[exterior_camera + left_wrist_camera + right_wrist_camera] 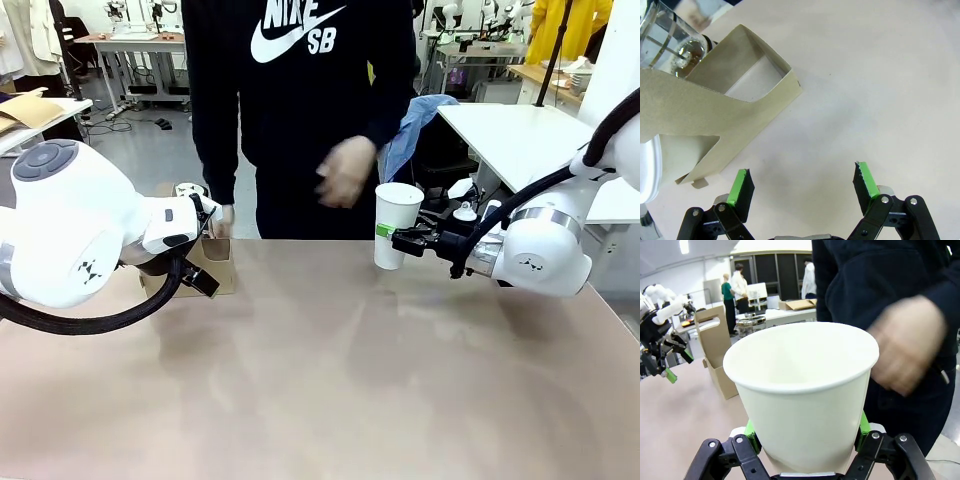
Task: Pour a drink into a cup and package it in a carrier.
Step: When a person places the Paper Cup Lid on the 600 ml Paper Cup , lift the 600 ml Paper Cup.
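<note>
On table (320, 380), far left: carrier (218, 262), pitcher (670, 37) just beside it. Right of centre, above the tabletop: cup (396, 225), person's hand (347, 172) behind.

We read one piece of lettering, in the front view: white capitals "NIKE" with "SB" below, across the chest of the person's black sweatshirt (300, 110). A white swoosh mark (285, 45) sweeps under the upper word (the tops of those letters are cut off by the picture's edge). Any print farther off is too small for us to read.
</note>
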Robot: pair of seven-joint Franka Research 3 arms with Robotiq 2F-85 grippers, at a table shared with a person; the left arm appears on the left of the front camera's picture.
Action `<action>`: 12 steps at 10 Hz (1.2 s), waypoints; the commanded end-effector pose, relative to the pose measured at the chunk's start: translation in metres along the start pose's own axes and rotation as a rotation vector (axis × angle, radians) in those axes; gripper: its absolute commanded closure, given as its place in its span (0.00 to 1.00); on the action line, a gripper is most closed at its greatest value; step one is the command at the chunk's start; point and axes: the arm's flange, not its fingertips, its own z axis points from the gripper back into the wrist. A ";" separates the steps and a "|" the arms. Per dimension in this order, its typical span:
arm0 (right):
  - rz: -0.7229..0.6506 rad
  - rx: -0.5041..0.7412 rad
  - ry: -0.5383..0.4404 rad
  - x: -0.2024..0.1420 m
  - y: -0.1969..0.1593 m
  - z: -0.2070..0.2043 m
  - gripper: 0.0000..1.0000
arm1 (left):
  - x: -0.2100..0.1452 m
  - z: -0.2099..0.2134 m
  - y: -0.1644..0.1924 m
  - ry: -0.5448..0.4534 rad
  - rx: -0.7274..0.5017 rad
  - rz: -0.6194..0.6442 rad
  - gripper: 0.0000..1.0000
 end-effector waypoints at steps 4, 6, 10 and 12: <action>-0.012 -0.002 -0.010 0.005 0.002 0.000 0.19 | 0.000 0.000 0.000 0.000 -0.001 0.001 0.00; -0.012 -0.002 -0.010 0.005 0.002 0.000 0.19 | 0.000 0.000 0.000 0.000 -0.001 0.001 0.00; -0.012 -0.002 -0.010 0.005 0.002 0.000 0.19 | 0.000 0.000 0.000 0.000 -0.001 0.001 0.00; -0.012 -0.002 -0.010 0.005 0.002 0.000 0.19 | 0.000 0.000 0.000 0.000 -0.001 0.001 0.00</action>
